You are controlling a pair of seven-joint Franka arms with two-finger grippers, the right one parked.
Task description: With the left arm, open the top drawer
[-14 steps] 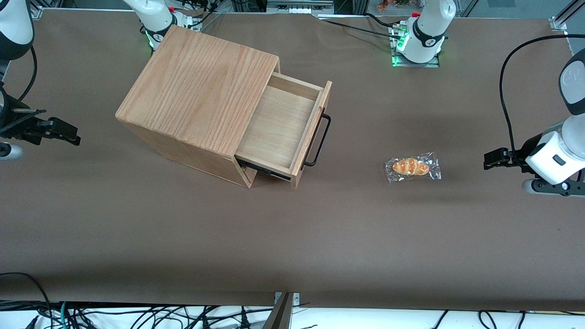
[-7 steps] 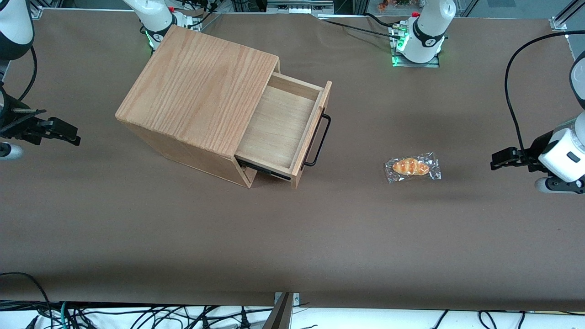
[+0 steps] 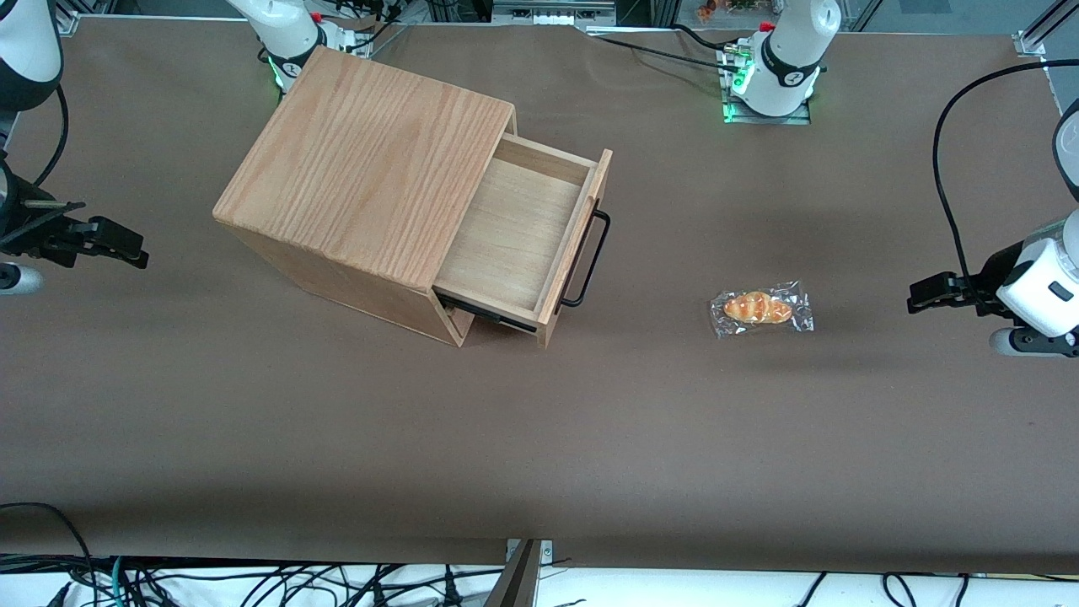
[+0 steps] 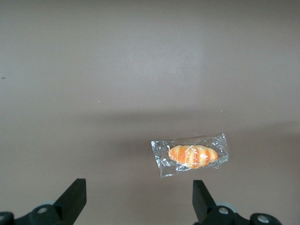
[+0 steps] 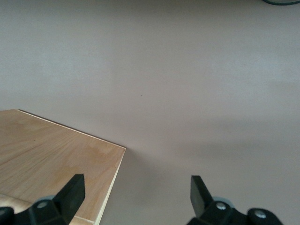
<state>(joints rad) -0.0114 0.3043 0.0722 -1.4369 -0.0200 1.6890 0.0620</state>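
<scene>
Now your left arm's black claw [image 3: 919, 296] hangs spread wide, holding nothing, at the working arm's end of the brown counter [image 3: 590, 438], near the plastic-wrapped bread roll [image 3: 761, 308]; the shallow light-wood top drawer [image 3: 514, 236] stands pulled out of its oak-grain cabinet [image 3: 362, 160].

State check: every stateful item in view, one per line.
top drawer: pulled out, empty
handle: free, nothing gripping it
gripper: open, holding nothing, at the working arm's end of the table
wrapped bread: sealed in its wrapper, lying flat on the table
</scene>
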